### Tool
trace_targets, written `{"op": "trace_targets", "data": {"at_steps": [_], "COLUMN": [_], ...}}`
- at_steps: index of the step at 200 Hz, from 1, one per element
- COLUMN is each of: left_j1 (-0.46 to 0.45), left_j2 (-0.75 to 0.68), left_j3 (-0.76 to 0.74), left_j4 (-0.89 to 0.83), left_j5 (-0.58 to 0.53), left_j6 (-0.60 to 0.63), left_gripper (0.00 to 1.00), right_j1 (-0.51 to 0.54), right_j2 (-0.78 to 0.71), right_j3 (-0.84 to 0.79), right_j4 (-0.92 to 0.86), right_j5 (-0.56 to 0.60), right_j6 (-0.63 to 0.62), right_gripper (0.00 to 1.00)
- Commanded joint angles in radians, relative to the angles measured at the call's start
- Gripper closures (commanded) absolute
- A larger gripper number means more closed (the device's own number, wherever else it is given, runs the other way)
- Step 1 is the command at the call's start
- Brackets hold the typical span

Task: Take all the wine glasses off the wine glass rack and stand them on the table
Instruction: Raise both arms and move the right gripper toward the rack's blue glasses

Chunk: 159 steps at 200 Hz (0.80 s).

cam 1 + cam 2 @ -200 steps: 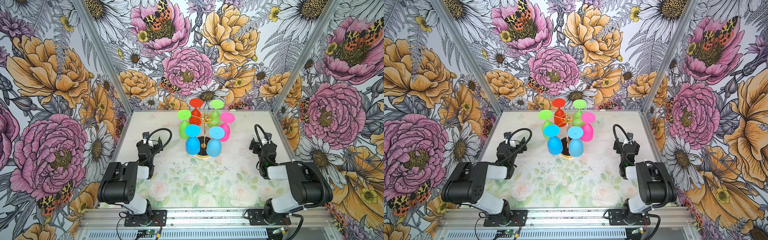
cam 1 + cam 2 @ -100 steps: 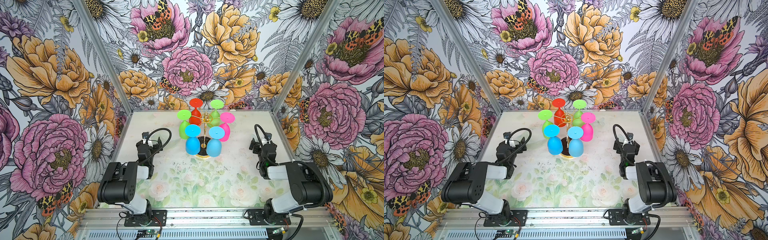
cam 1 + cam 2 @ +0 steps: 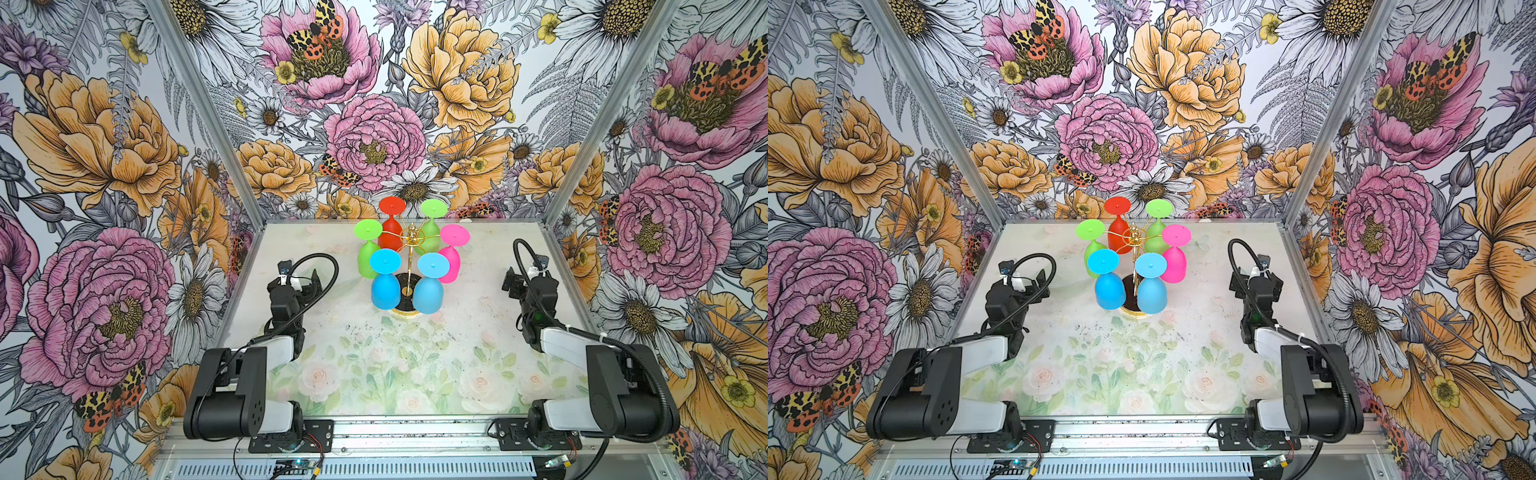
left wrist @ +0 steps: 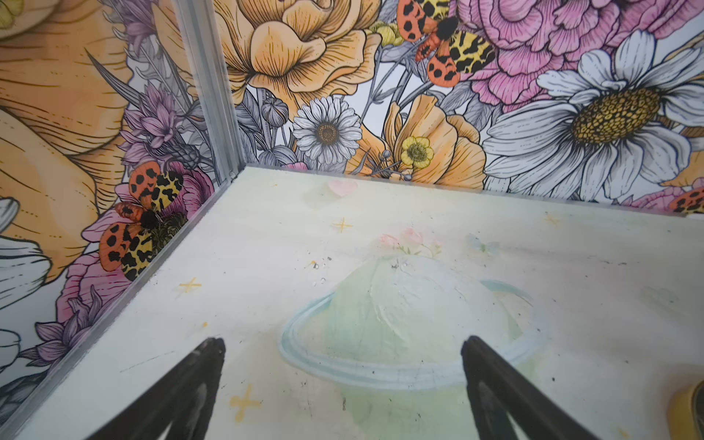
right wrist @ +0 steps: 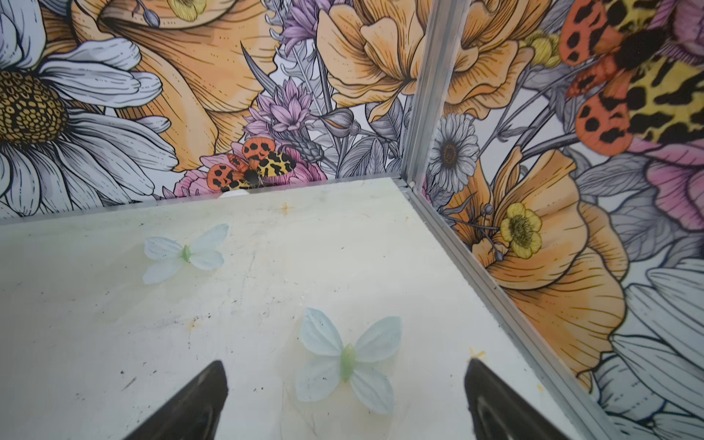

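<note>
I am holding my left gripper wide open above the desk, and nothing is sitting between its two black fingers. My right gripper is also standing open and empty, and it is hanging over a pale butterfly picture on the desk surface, near a corner of the metal frame.

In both top views the wine glass rack is standing upright at the far middle of the desk, between my two arms and well apart from both grippers. Six glasses are hanging upside down from its gold wire arms, with their round feet on top. A blue wine glass and a second blue wine glass are hanging nearest to me. A green wine glass is hanging on the left side and a pink wine glass on the right side. A red wine glass and a second green wine glass are hanging at the back. I am not touching any glass.
</note>
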Motion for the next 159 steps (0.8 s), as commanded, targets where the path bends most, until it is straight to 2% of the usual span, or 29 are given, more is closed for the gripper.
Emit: {"op": "trace_targets", "data": {"at_steps": [1,34,71,99,119,136,159], "left_j1": [-0.001,-0.014,-0.018,-0.018,-0.018,-0.017,-0.018], "left_j2": [-0.111,-0.253,-0.354,-0.393,-0.429,-0.465,-0.512], "left_j3": [0.066,0.179,0.325,0.426,0.474,0.488,0.474], "left_j4": [-0.238,-0.555,-0.857,-1.031,-1.132,-1.187,-1.22], "left_j5": [-0.11,-0.174,-0.113,0.03,0.135,0.224,0.34], "left_j6": [-0.034,-0.078,-0.141,-0.124,-0.087,-0.075,-0.081], "left_gripper": [0.01,0.01,0.01,0.01,0.01,0.01,0.01], "right_j1": [0.005,0.007,0.009,0.008,0.008,0.011,0.032], "right_j2": [-0.087,-0.151,-0.199,-0.25,-0.259,-0.287,-0.332], "right_j3": [0.054,0.211,0.38,0.467,0.543,0.572,0.604], "right_j4": [-0.225,-0.571,-0.84,-1.006,-1.13,-1.158,-1.156], "right_j5": [0.018,-0.055,-0.246,-0.374,-0.516,-0.645,-0.761], "right_j6": [0.062,0.137,0.213,0.297,0.329,0.376,0.467], "right_gripper": [0.05,0.07,0.12,0.14,0.18,0.2,0.24]}}
